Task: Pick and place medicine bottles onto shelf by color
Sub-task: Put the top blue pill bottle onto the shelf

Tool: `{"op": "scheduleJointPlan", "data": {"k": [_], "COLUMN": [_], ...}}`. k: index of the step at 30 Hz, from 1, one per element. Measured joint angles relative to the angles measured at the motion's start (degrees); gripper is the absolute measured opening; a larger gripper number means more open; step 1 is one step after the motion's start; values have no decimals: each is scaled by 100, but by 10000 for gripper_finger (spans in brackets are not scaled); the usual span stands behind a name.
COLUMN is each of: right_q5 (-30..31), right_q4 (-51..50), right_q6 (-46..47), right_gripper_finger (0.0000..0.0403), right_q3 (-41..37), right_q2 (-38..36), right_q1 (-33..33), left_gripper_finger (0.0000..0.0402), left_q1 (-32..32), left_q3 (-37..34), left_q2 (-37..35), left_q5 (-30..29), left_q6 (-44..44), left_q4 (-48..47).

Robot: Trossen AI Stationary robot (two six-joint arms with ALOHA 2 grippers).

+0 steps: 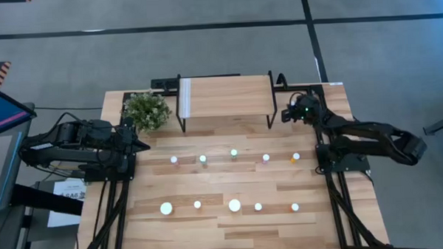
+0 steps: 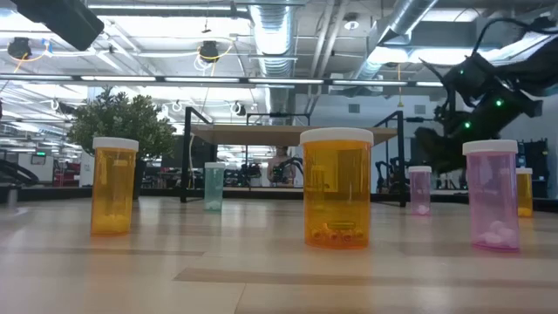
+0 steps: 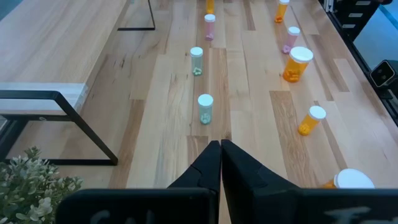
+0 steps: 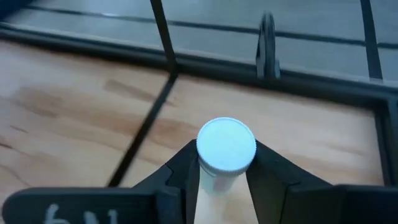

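Note:
Ten white-capped medicine bottles stand upright in two rows on the tabletop, for instance a green one (image 1: 233, 152), an orange one (image 1: 295, 157) and a wide orange one (image 2: 336, 187). The shelf (image 1: 224, 95) stands on black legs at the table's far edge, its top board bare. My right gripper (image 4: 222, 163) is raised beside the shelf's right end (image 1: 295, 111) and is shut on a pale bottle (image 4: 226, 144). My left gripper (image 3: 220, 152) is shut on nothing and hovers at the table's left side (image 1: 141, 142), pointing along the far bottle row. My right gripper pinches the pale bottle between its two fingers, one on either side of the body just under the white cap (image 4: 214, 177). The fingers come slanting from above. The cap top faces my wrist camera, and the bottle's lower end is hidden between the fingers.
A small green plant (image 1: 146, 110) stands left of the shelf, near my left gripper. The shelf's black leg frame (image 4: 163, 37) rises close ahead of my right gripper. Bare tabletop lies between the shelf and the far bottle row.

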Motion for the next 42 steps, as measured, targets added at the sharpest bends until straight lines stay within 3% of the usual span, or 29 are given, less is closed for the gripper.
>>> {"op": "scheduleJointPlan", "data": {"k": [10,19,24,33,42], "right_q5": [-27,-37,-40,-328,-512], "right_q4": [-1036,-1406,-1448,-1850,-1937], "right_q6": [-529,-892,-1128,-1322,-1342], "right_gripper_finger": [128,133,133,134,132], "right_q3": [1147,2428,3060,4137,4408], "right_q2": [-643,-678,-235,1195,2205], "right_q1": [0,281,631,811,616], "left_gripper_finger": [0,0,0,0,0], "left_q1": [0,0,0,0,1], "left_q3": [0,0,0,0,0], "left_q2": [2,0,2,1,2], "left_q5": [2,0,1,2,2], "left_q6": [0,0,0,0,0], "left_q4": [0,0,0,0,0]}}
